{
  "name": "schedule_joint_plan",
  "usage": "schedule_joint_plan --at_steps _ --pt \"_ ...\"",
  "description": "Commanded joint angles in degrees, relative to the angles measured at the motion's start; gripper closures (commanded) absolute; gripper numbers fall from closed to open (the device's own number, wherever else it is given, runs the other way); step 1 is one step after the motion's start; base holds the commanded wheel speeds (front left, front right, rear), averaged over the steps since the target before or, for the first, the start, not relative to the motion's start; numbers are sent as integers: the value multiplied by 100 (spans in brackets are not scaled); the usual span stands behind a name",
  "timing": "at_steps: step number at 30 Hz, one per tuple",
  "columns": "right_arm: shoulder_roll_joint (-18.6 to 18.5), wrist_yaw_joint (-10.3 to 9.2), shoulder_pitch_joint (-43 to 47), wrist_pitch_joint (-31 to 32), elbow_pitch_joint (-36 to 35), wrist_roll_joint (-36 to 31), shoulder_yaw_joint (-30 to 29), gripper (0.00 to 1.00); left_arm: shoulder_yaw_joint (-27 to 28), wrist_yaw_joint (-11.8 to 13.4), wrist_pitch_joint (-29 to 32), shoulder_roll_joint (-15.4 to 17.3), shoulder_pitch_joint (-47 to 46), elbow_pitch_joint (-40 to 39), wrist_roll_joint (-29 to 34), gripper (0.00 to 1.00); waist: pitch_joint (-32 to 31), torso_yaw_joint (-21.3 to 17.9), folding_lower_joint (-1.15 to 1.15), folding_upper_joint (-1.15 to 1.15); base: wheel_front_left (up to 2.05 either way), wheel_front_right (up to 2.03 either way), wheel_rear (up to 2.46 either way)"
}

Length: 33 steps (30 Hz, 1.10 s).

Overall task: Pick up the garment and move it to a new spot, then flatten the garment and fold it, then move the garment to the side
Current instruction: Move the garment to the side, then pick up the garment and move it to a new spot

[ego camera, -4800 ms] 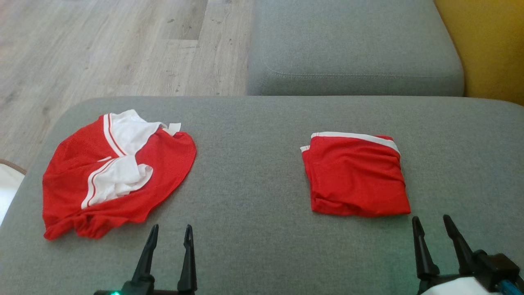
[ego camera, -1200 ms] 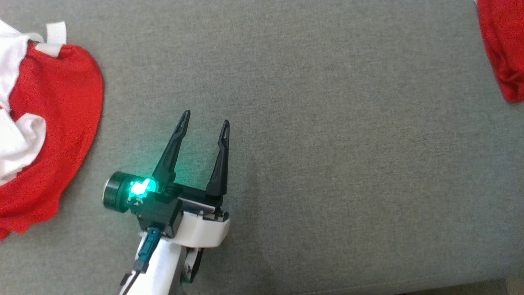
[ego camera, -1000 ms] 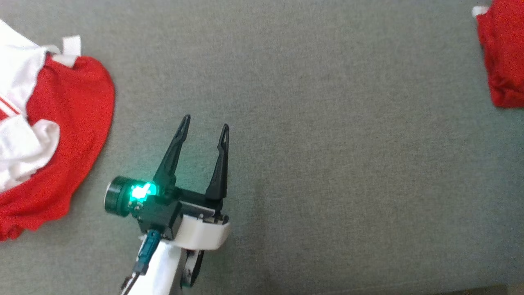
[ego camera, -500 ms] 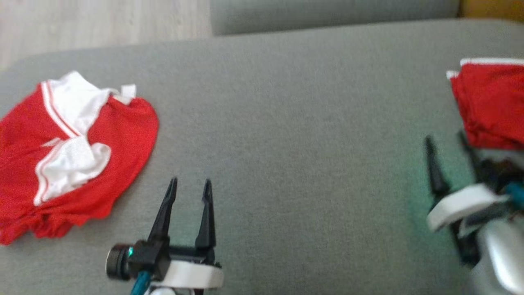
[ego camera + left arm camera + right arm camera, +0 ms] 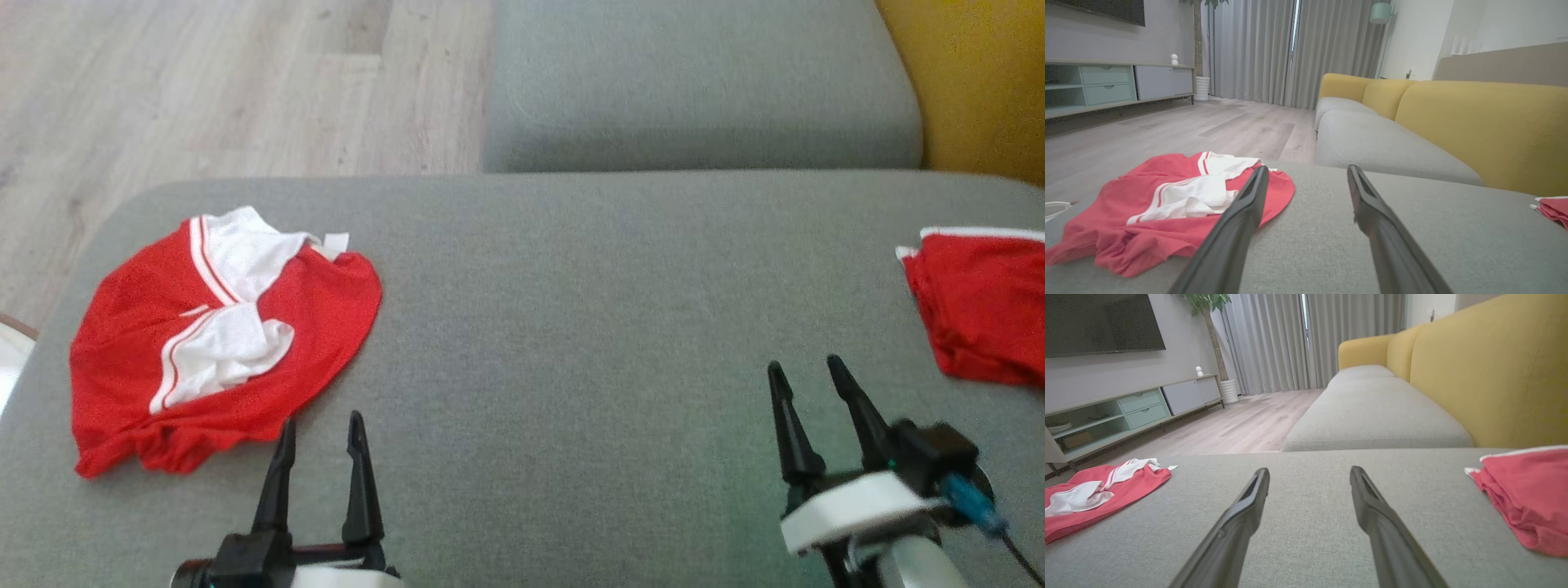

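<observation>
left gripper (image 5: 320,420): wide open, holds nothing | right gripper (image 5: 802,364): wide open, holds nothing

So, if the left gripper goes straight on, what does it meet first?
Likely the crumpled garment, its near edge in line with one finger of the left gripper; the other finger faces bare cushion. Height is unclear.

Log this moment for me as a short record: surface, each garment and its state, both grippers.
surface: grey sofa cushion
crumpled garment: red and white, bunched, on cushion's left
folded garment: red, white trim, on cushion's right
left gripper: open, empty, close to crumpled garment's near edge
right gripper: open, empty, apart from folded garment
</observation>
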Motion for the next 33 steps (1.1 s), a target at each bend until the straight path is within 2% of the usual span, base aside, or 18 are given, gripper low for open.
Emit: schedule_joint_plan --at_steps 1,5,12,33 --pt "39 -4 180 -77 -428 -140 -8 0 233 -28 -31 -9 -42 -326 60 0 -126 85 0 0 0 0 0" --pt "143 -4 661 -77 -816 -248 -178 0 279 -114 -31 -9 121 -437 136 0 -257 151 0 0 0 0 0" --pt "203 -4 1039 -78 -923 -379 -282 0 350 -135 -31 -9 347 -325 403 0 -352 189 0 0 0 0 0" --pt "287 -4 1128 -78 -965 -436 -387 0 383 -228 -31 -9 356 -153 538 0 -353 217 0 0 0 0 0"
